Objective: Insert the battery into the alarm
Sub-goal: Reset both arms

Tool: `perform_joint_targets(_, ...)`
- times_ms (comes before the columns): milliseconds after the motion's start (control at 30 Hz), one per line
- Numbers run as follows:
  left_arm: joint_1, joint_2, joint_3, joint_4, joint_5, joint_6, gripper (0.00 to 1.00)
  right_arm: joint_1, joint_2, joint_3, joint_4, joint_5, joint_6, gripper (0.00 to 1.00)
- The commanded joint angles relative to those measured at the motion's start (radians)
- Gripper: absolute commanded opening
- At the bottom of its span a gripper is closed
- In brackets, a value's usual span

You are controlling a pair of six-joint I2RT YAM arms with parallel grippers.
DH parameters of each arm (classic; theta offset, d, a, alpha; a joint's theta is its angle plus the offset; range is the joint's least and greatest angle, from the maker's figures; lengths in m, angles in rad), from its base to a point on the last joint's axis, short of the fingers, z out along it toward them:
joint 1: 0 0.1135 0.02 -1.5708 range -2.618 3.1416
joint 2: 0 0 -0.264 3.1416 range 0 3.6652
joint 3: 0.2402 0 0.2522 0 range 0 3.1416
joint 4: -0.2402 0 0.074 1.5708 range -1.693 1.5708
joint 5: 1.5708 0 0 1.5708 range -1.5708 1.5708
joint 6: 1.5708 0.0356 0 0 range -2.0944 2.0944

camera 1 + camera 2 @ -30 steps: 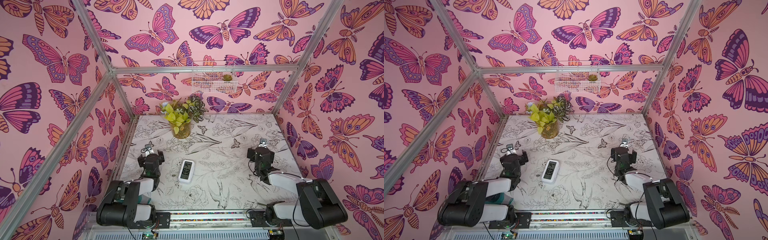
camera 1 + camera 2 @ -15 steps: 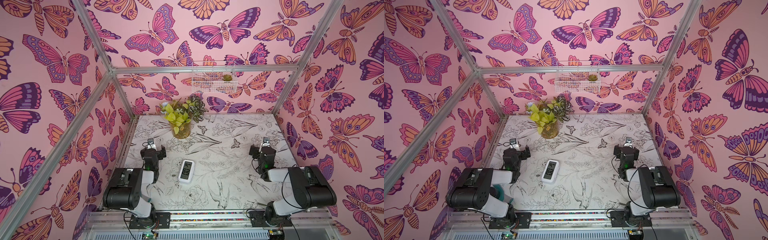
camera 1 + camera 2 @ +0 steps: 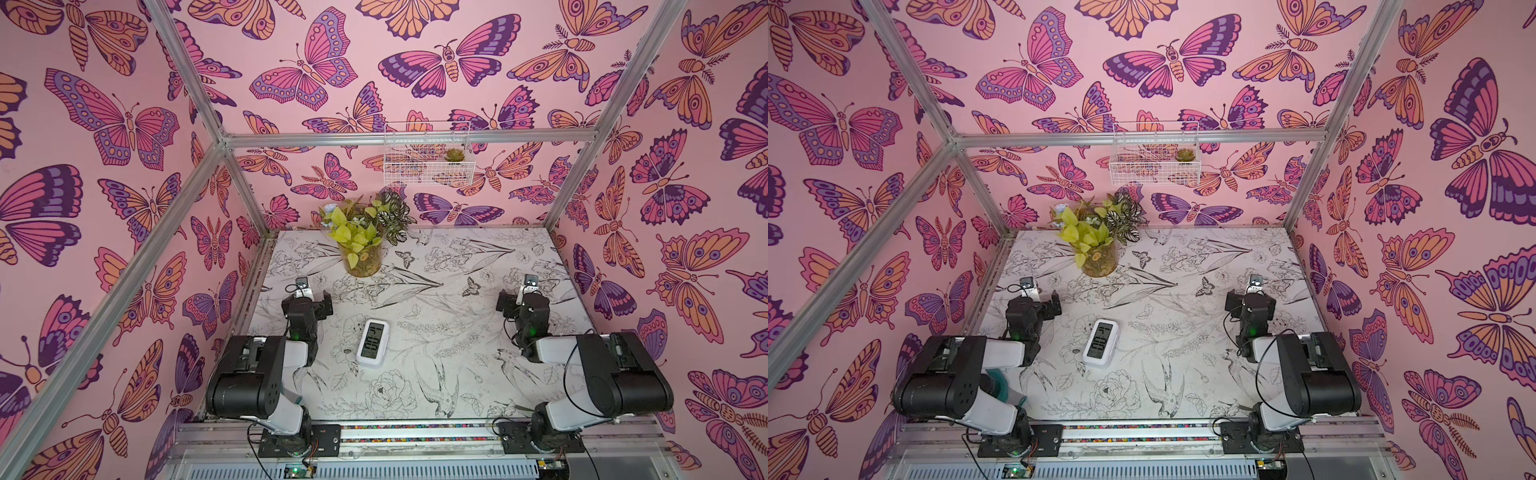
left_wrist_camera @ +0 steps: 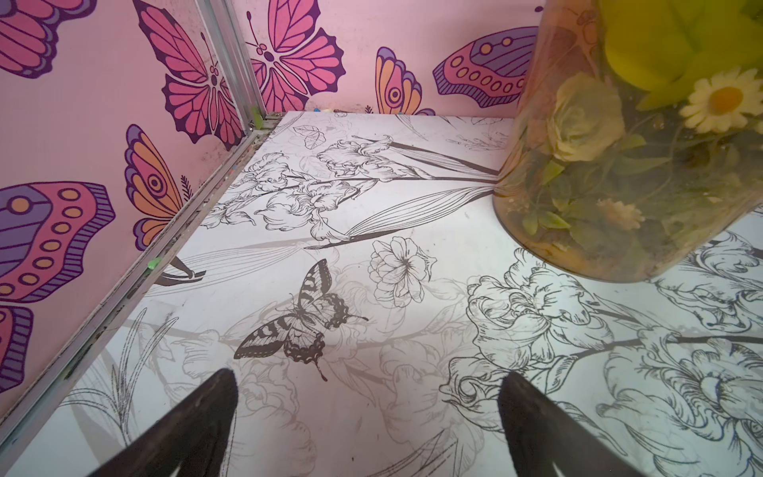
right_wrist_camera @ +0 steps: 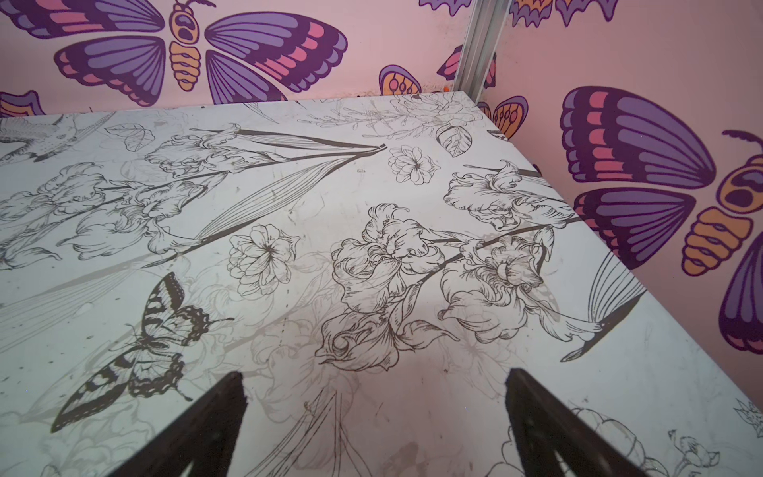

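Note:
The alarm [image 3: 373, 343] [image 3: 1100, 343], a white clock, lies with its grey screen up near the middle of the table, between the two arms. No battery shows in any view. My left gripper [image 3: 309, 299] [image 3: 1038, 305] hovers to the left of the alarm, apart from it, open and empty. My right gripper [image 3: 521, 303] [image 3: 1248, 303] hovers well to the right, also open and empty. In the wrist views, the left gripper [image 4: 367, 380] and the right gripper [image 5: 373, 380] have only the printed tabletop between their dark fingers.
A glass vase of artificial flowers and leaves [image 3: 360, 257] [image 4: 619, 186] stands at the back left, just beyond the left gripper. A white wire basket [image 3: 428, 160] hangs on the back wall. Pink butterfly walls and aluminium posts enclose the table [image 3: 457, 374].
Both arms have risen at their elbows, and the left gripper has shifted a little toward the back wall. The alarm has not moved. Both grippers stayed open.

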Motion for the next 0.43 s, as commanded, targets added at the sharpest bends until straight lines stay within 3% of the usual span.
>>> perform_joint_targets(0,0.008,0.000,-0.002,0.007,0.009,0.007,1.00,-0.006,-0.013,0.021,-0.009,-0.011,0.012,0.99)
perform_joint_targets(400,0.008,0.002,-0.004,0.010,0.009,0.008,1.00,-0.006,-0.015,0.021,-0.010,-0.012,0.012,0.99)
